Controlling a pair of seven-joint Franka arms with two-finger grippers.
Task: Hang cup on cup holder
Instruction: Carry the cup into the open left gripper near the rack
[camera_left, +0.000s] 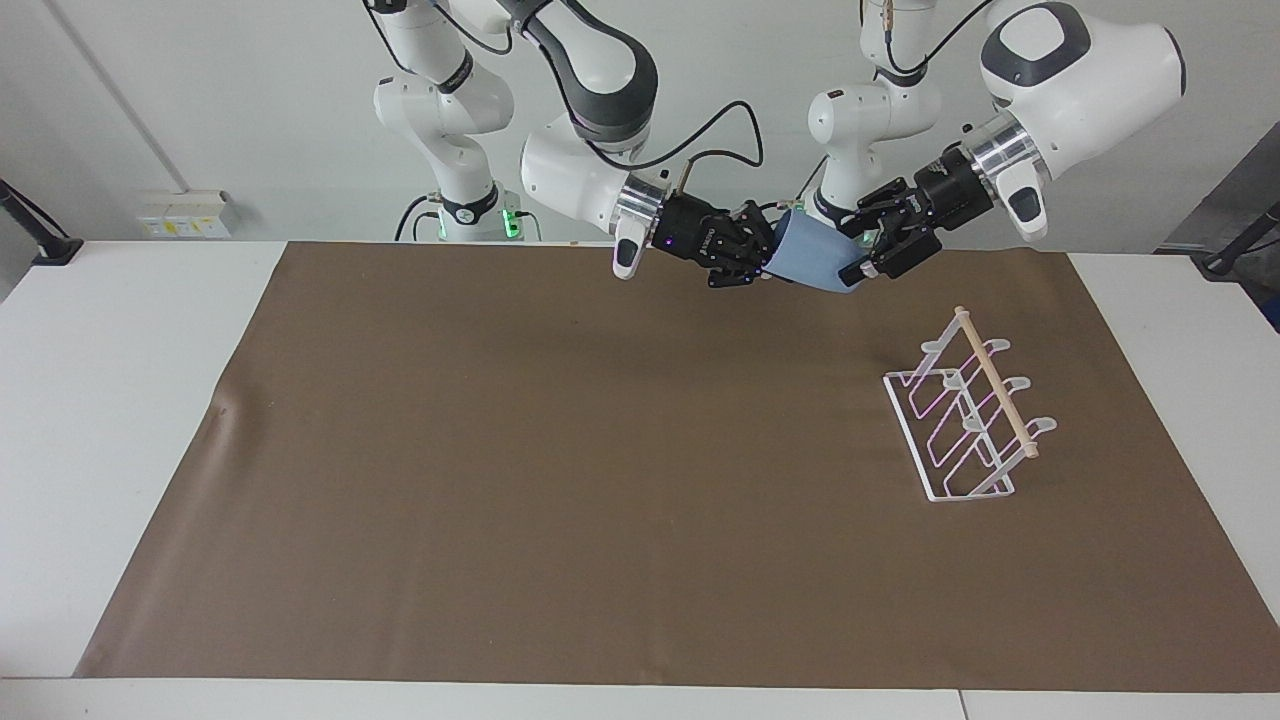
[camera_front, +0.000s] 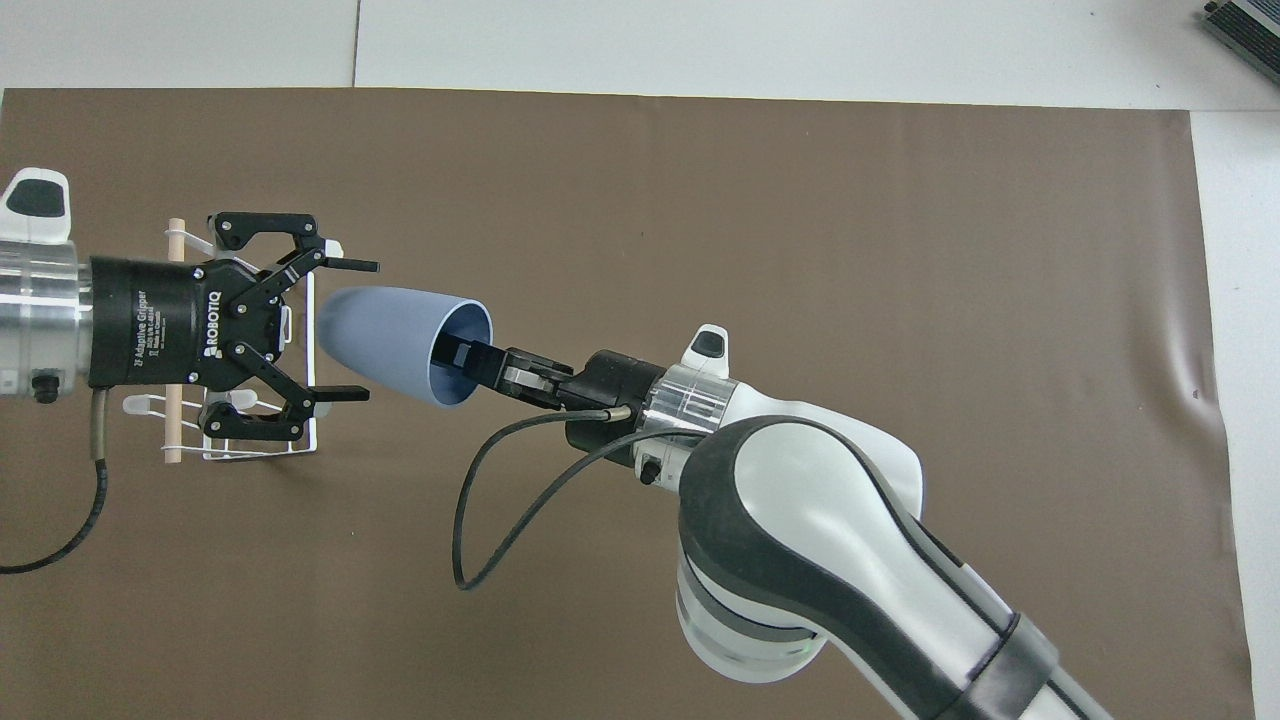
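Blue cup (camera_left: 815, 264) pinched at its rim by the right claw (camera_left: 762, 262) — base offered between the left claw (camera_left: 860, 258)'s spread fingers, a handover toward the rack (camera_left: 965, 420).

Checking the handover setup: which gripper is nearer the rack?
Left. The open left gripper hangs over the rack with its fingers at the cup's base; the right gripper, shut on the cup's rim, is over the mat beside it.
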